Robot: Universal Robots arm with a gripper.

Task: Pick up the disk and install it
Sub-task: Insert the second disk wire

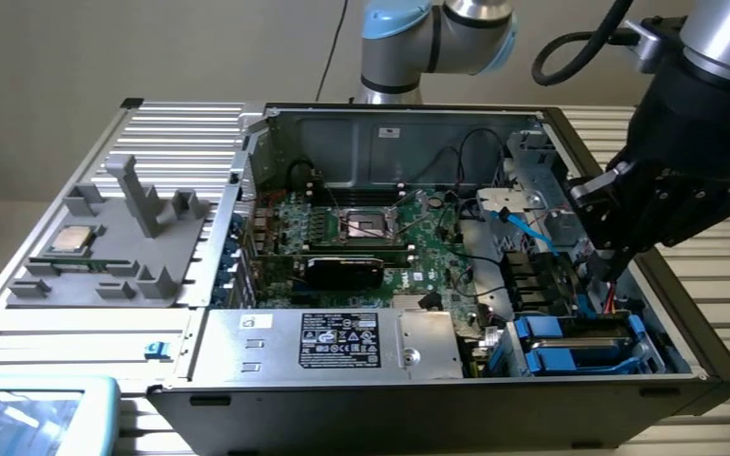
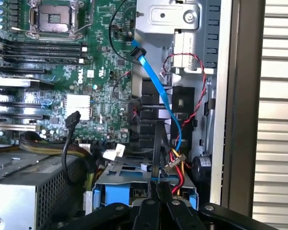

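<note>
The disk [image 1: 578,344] lies flat in the drive bay at the front corner of the open computer case, on the exterior view's right, with its blue carrier around it. The wrist view shows its blue carrier [image 2: 113,194] and grey cage top just ahead of the fingers. My gripper [image 1: 603,269] hangs inside the case, above and slightly behind the bay, close to the case's side wall. Its two black fingers [image 2: 151,211] meet at the tips, so the gripper [image 2: 161,188] is shut with nothing visibly held. A thin black cable [image 2: 156,143] runs right up to the tips.
A blue data cable [image 2: 156,91] and red, yellow and black wires [image 2: 175,167] cross the space above the bay. The silver power supply [image 1: 339,342] fills the case front. The motherboard [image 1: 403,237] lies behind it. A grey fixture with a processor chip [image 1: 71,239] sits outside, on the exterior view's left.
</note>
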